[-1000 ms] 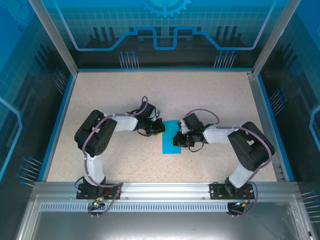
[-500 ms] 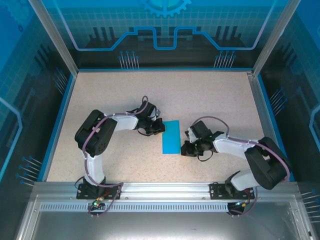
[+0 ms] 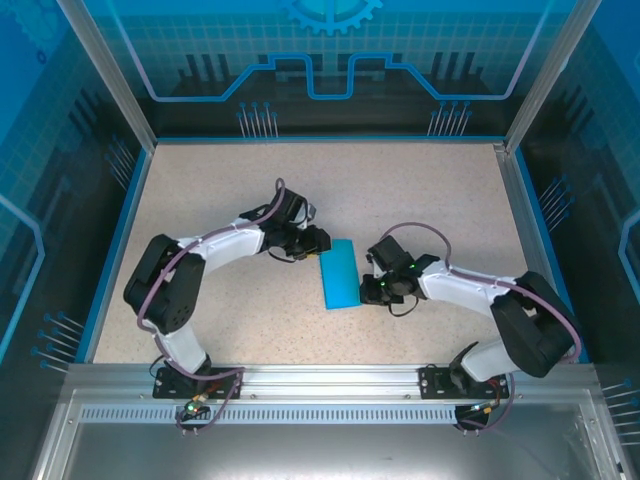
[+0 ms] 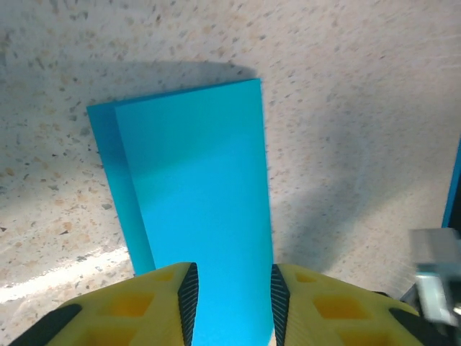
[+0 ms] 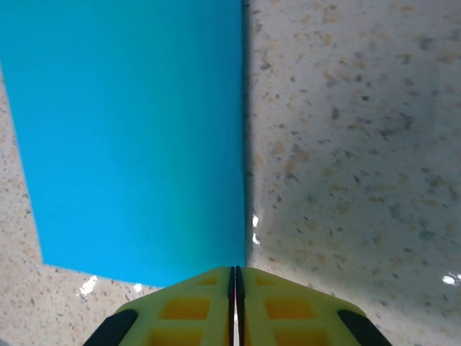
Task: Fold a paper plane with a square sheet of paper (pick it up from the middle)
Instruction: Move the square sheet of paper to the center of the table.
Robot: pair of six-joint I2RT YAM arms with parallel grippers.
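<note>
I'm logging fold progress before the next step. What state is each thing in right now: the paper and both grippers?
sheet of paper: folded in half, lying flat on the table, layers slightly offset along one long edge.
left gripper: open, fingers over the paper's end.
right gripper: shut, tips at the paper's long edge.

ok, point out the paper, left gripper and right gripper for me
paper [image 3: 340, 274], top view, middle of the folded sheet.
left gripper [image 4: 232, 281], left wrist view, gap between its yellow fingers.
right gripper [image 5: 235, 277], right wrist view, seam between its shut fingers.
</note>
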